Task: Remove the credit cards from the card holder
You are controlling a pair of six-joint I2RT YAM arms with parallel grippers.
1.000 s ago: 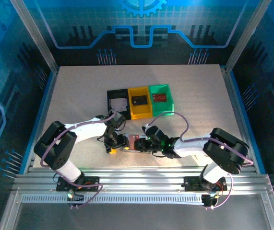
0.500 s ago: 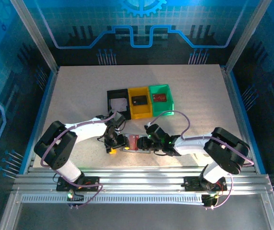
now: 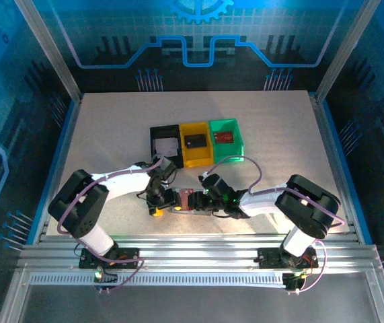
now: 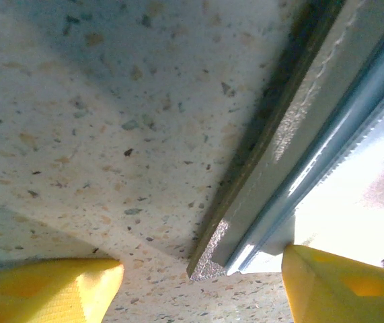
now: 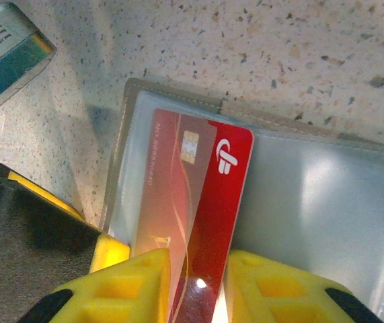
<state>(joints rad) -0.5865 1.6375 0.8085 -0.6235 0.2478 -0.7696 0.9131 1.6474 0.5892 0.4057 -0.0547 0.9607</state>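
The grey card holder [image 3: 180,200] lies open on the table between both grippers, its pale silvery inside [image 5: 313,202] facing up. A red credit card [image 5: 202,195] with a chip sticks partway out of its clear sleeve. My right gripper [image 5: 197,269] is partly open around that card's near end, one yellow finger on each side. My left gripper [image 4: 202,282] is open, its yellow fingers straddling the holder's corner [image 4: 212,262], the right finger over the holder. In the top view the left gripper [image 3: 159,200] and the right gripper [image 3: 202,202] sit at the holder's two ends.
Behind the holder stand three bins in a row: black [image 3: 154,142] with a pale card, yellow [image 3: 196,159] with a dark card, green [image 3: 237,140] with a red card. Open speckled table lies left, right and beyond. The aluminium rail runs along the near edge.
The right gripper and the red card have edged slightly left, and the right arm's elbow has shifted. The left arm has stayed still.
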